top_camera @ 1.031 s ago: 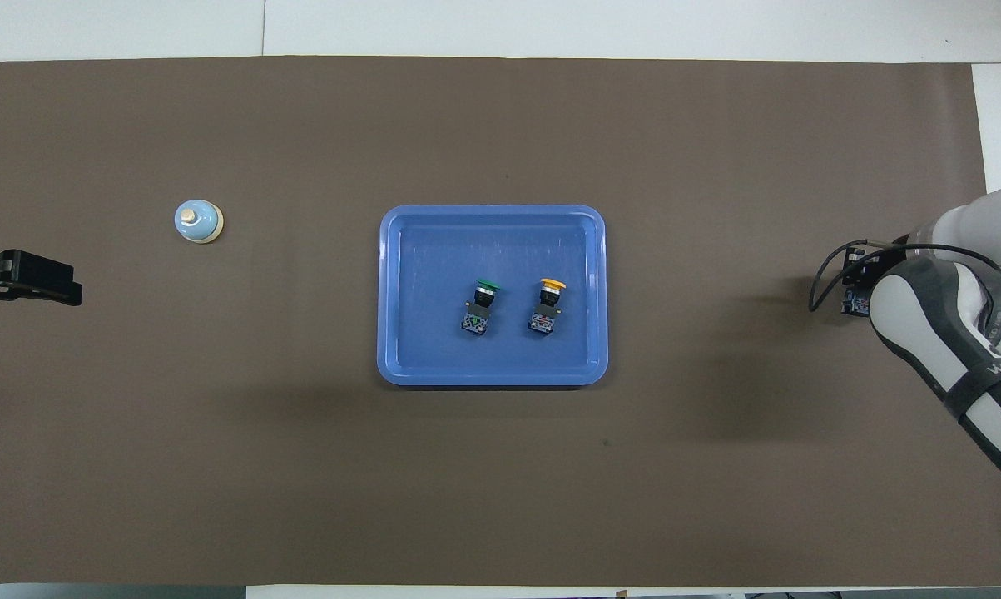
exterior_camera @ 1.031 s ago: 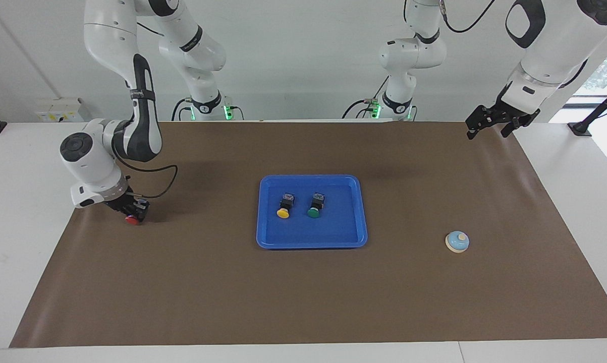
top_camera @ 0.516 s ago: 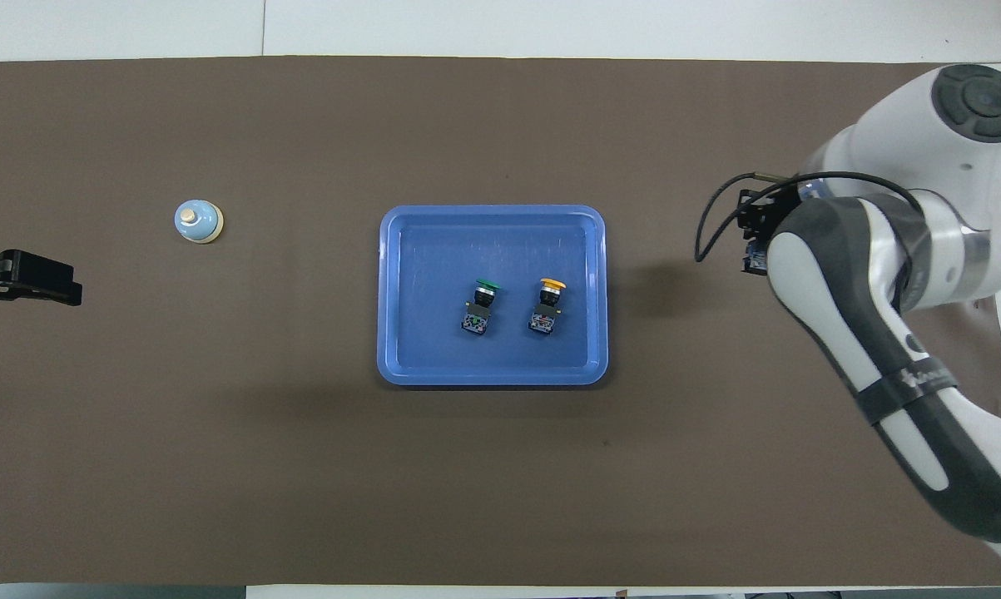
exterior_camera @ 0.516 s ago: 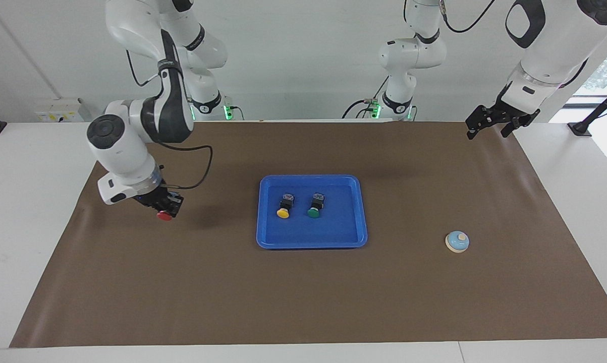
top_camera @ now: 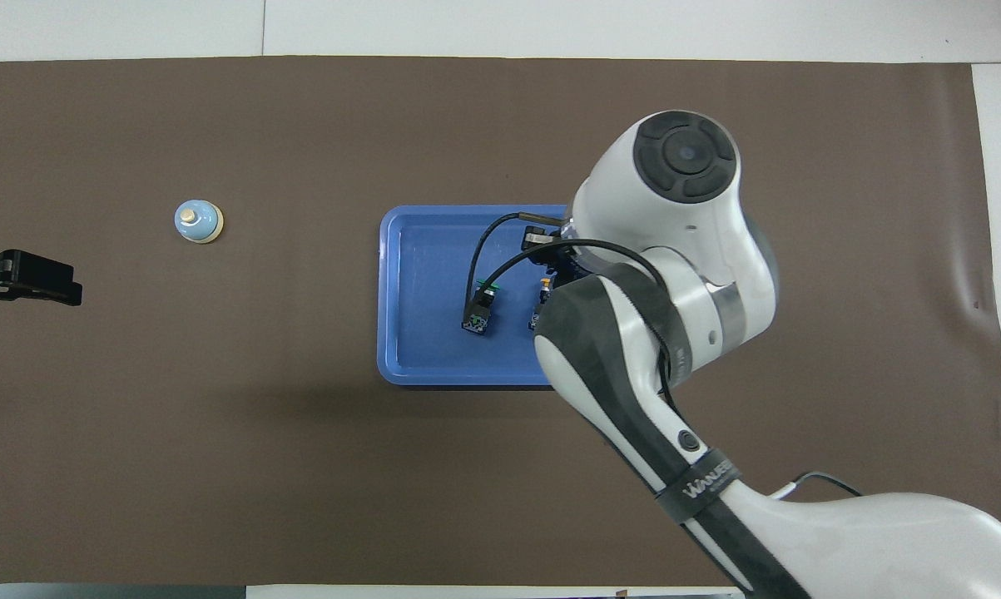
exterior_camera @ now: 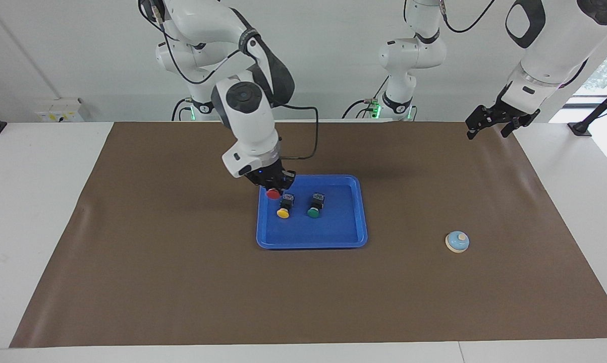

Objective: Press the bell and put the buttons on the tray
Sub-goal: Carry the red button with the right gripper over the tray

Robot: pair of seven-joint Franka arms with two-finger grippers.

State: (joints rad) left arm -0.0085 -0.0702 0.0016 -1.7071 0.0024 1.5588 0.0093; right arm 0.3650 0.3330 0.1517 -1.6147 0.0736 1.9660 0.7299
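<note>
The blue tray lies mid-table on the brown mat. In it lie the yellow button and the green button. My right gripper is shut on the red button and holds it in the air over the tray's corner at the right arm's end, beside the yellow button. In the overhead view the right arm hides the red button and most of the yellow one. The light-blue bell stands toward the left arm's end. My left gripper waits raised over the mat's edge.
The brown mat covers most of the white table. The right arm's body hangs over the tray's end at the right arm's side.
My right gripper has carried the red button from the right arm's end of the mat across to over the tray's corner. The left arm, bell and other buttons have not moved.
</note>
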